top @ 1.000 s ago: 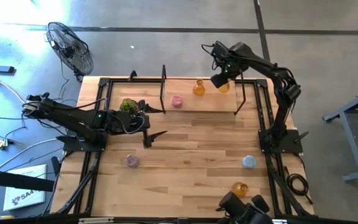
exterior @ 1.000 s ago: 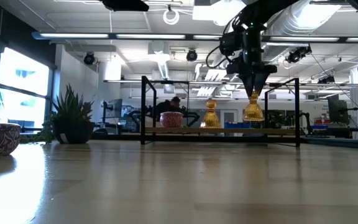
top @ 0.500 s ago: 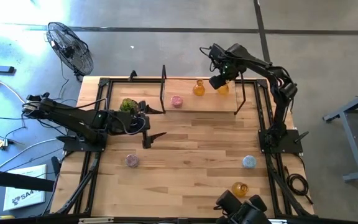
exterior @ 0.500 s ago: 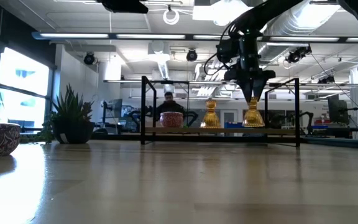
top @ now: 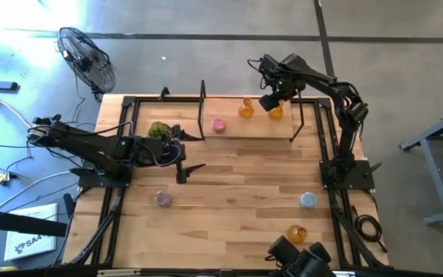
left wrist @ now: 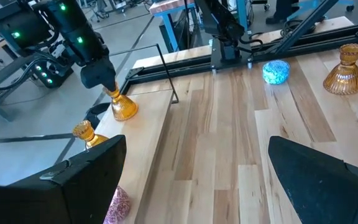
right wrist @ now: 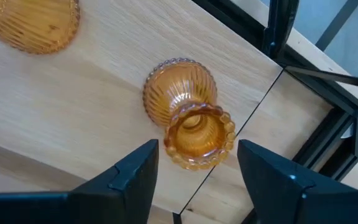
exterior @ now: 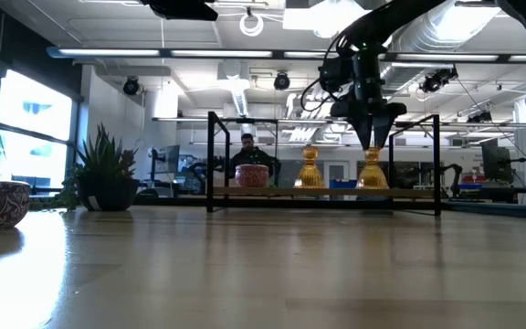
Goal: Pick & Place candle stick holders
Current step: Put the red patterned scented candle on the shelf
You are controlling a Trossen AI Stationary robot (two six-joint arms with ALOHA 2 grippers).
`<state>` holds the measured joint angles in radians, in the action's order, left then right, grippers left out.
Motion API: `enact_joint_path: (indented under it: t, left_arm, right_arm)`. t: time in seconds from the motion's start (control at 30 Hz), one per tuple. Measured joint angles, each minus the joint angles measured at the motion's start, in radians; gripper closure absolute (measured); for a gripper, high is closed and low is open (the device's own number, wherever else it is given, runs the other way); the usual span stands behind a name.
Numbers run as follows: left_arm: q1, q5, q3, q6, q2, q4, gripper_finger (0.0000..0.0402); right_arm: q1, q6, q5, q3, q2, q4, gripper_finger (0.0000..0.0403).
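Three candle stick holders stand on the raised wooden shelf (top: 241, 129) at the far edge: a pink one (top: 218, 125), an amber one (top: 246, 109) and a second amber one (right wrist: 182, 106) on its wide base. My right gripper (right wrist: 197, 144) points down over that second one. It is open, with a finger on either side of the holder's beaded top rim (right wrist: 199, 134), and a gap shows on both sides. On the table stand a pink holder (top: 164, 198), a blue one (top: 308, 201) and an amber one (top: 296, 232). My left gripper (top: 198, 151) waits open at mid-left.
The shelf rests on thin black legs (top: 201, 108) with a black frame (exterior: 211, 160) around it. A green potted plant stands beside my left arm. Black rails (top: 333, 154) run along the table's sides. A fan (top: 87, 58) stands off the table's far left corner.
My right gripper has sunk a little with the amber holder, setting its base on the shelf beside the other amber one. Then its fingers have opened and let go of the neck. The holder stays upright.
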<state>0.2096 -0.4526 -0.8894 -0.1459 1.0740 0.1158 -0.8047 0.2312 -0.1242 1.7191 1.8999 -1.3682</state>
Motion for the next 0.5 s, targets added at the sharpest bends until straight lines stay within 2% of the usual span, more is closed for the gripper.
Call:
enact_joint_path:
  t: [0.23,0.5]
  left_arm:
    - [0.000,0.000,0.000,0.000,0.000,0.000,0.0016]
    - [0.000,-0.001,0.000,-0.004,0.000,0.000,0.0016]
  right_arm:
    - [0.000,-0.005,0.002,0.000,-0.013,-0.008,0.0190]
    - [0.000,-0.015,0.011,0.000,-0.106,0.019,0.0190]
